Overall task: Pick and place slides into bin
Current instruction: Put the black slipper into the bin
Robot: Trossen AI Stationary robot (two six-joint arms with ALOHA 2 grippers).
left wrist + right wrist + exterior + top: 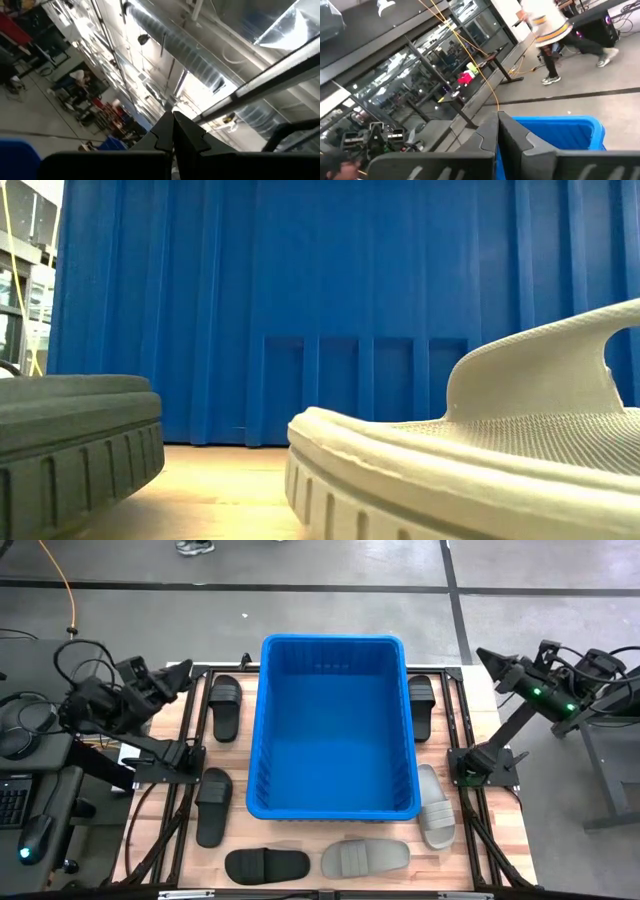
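The bin (334,728) stands at the centre of the table (500,840), long axis running from the near edge to the far edge. No slides lie inside it.

Six slides surround the bin:
- A black slide (225,706) lies beside the bin's left wall at the far end, long axis parallel to the wall.
- A second black slide (213,805) lies beside the left near corner, same alignment.
- A third black slide (267,865) lies in front of the bin, long axis crosswise, parallel to the near wall.
- A grey slide (365,858) lies next to it, also crosswise.
- Another grey slide (434,805) lies along the right wall near the near corner; the bin rim cuts off part of it.
- A black slide (421,704) lies along the right wall at the far end, also partly hidden by the rim.

The left gripper (183,673) hangs over the table's far left corner, fingers (187,132) pressed together. The right gripper (487,657) is raised off the far right corner, its fingers (515,131) likewise closed, holding nothing.
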